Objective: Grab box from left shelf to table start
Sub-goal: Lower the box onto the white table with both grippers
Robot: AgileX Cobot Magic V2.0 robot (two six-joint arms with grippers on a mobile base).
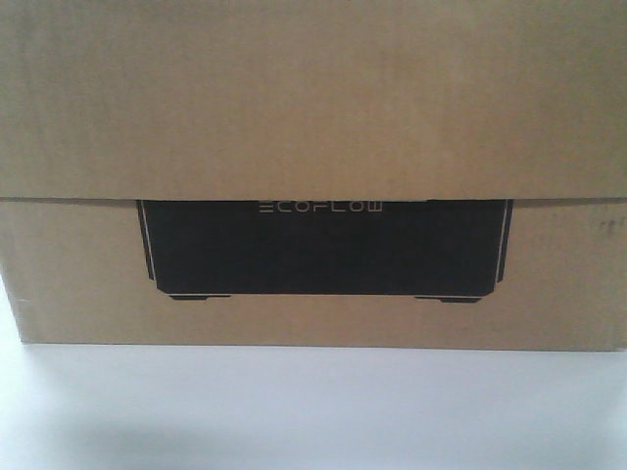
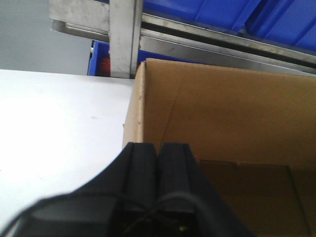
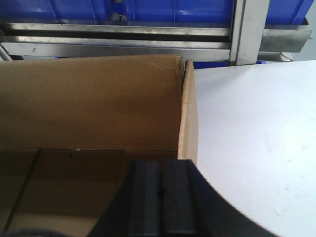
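White smooth flat table (image 1: 313, 411) fills the foreground, w/ the large brown corrugated cardboard box (image 1: 313, 108) sitting on it and blocking nearly the whole front view. Its black printed panel (image 1: 323, 250) reads "ECOFLOW", partly under the overhanging upper cardboard layer. Behind the box, both wrist views show the brushed silver metal shelf rail (image 3: 118, 37) w/ an upright post (image 2: 123, 34), and blue plastic bins (image 2: 276, 19) above it; the shelf stands close behind the box's far edge. Left end effector (image 2: 158, 163): black fingers pressed together, no gap, holding nothing, just at the box's left corner edge, over the open top. Right end effector (image 3: 160, 182): fingers likewise clenched flat against each other, empty, beside the box's right wall edge. Contact w/ the cardboard can't be told for either.
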